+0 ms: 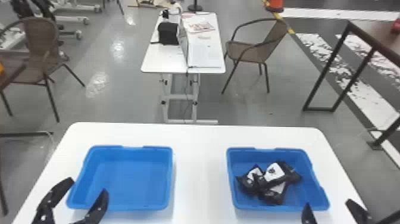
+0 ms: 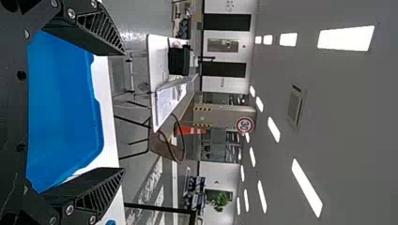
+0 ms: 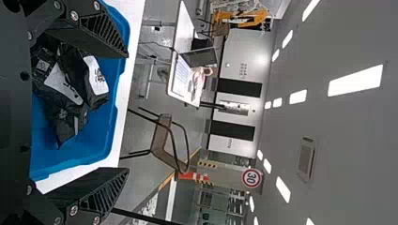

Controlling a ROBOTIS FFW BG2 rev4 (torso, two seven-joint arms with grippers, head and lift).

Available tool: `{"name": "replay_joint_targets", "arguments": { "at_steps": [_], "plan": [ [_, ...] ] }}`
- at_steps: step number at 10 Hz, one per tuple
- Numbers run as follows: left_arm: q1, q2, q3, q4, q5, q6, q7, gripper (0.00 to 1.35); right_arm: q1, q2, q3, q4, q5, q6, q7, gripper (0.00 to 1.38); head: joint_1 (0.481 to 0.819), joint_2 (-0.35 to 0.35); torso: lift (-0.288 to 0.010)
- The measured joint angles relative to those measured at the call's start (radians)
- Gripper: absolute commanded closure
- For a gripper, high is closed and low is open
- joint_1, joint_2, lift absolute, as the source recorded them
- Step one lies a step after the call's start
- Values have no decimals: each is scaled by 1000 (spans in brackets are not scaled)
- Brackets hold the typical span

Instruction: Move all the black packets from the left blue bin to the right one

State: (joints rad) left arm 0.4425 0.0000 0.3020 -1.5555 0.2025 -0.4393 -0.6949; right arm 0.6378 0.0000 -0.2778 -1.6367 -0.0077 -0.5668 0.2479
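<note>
Head view: black packets (image 1: 275,175) heaped, overlapping, in right bin (image 1: 309,190), lower right. Left bin (image 1: 128,181) lower left, same white table (image 1: 199,178). Left gripper (image 1: 88,185), lower left, wide, at left bin's near corner. Right gripper (image 1: 328,203), bottom right, also wide, by right bin.

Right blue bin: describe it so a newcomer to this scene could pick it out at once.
Find the near white table in the head view. On its right side stands the right blue bin. Black packets with white patches lie piled inside it, whereas the left blue bin is empty.
</note>
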Motion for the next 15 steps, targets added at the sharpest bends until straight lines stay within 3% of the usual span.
{"name": "replay_joint_targets", "arguments": {
  "at_steps": [3, 15],
  "plan": [
    [4, 0, -32, 0, 16, 6, 26, 162, -1, 0, 4, 4, -4, 1, -1, 165, 695, -92, 0],
    [1, 0, -34, 0, 25, 38, 26, 163, 0, 0, 5, 6, -11, 9, -1, 165, 695, -94, 0]
  ]
}}
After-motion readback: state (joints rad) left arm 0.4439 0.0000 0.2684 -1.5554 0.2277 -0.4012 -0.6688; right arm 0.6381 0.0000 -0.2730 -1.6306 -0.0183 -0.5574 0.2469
